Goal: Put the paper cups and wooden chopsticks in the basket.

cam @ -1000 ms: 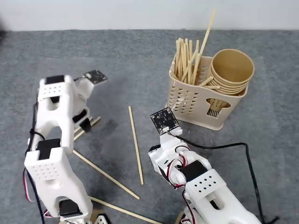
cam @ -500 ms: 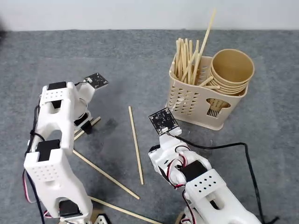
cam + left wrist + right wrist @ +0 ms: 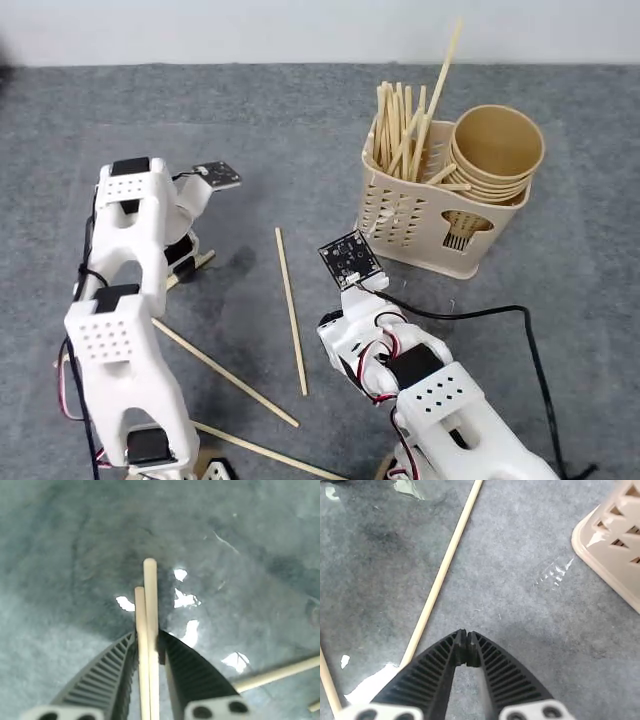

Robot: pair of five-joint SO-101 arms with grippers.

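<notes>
**High view.** The basket stands at the upper right of the frame. It holds a nested stack of paper cups and a bundle of wooden chopsticks, so that share of the task reads as done. Three sticks lie loose on the grey worktop: a centre chopstick, a lower-left chopstick and a bottom-edge chopstick.

**Left wrist view.** The left end effector is clenched on a pair of chopsticks held side by side near the worktop. In the high view this is at middle left, well apart from the basket.

**Right wrist view.** The right end effector is clenched on nothing, beside the centre chopstick.

**Judged remaining.** The held pair must be delivered to the basket, then the three loose sticks collected.
</notes>
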